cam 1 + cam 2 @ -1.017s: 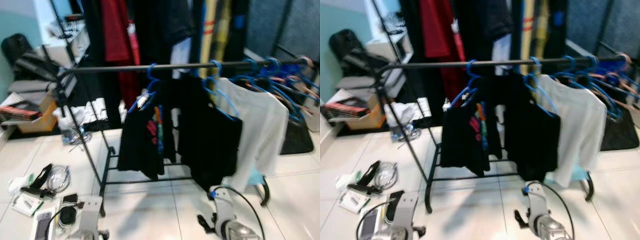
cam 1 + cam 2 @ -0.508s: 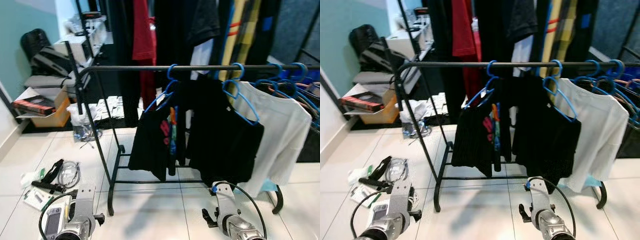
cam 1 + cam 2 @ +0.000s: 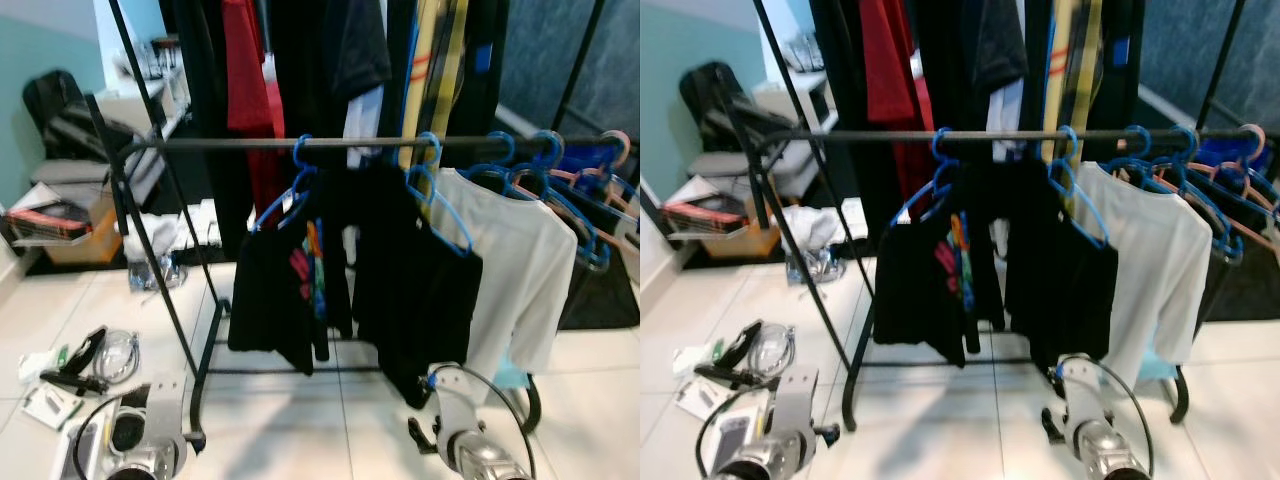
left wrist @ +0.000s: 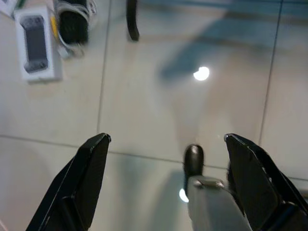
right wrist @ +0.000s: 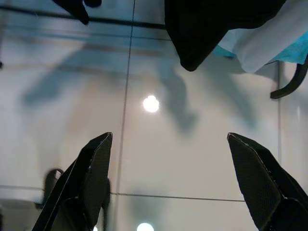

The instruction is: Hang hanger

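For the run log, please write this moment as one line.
left gripper: open, empty, over floor | right gripper: open, empty, over floor | rail: shirts on blue hangers

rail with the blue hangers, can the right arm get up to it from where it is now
Probably not yet. The right gripper hangs low with open fingers pointing at the floor tiles, while the rail runs well above it. Nothing blocks the way; the arm would have to lift.
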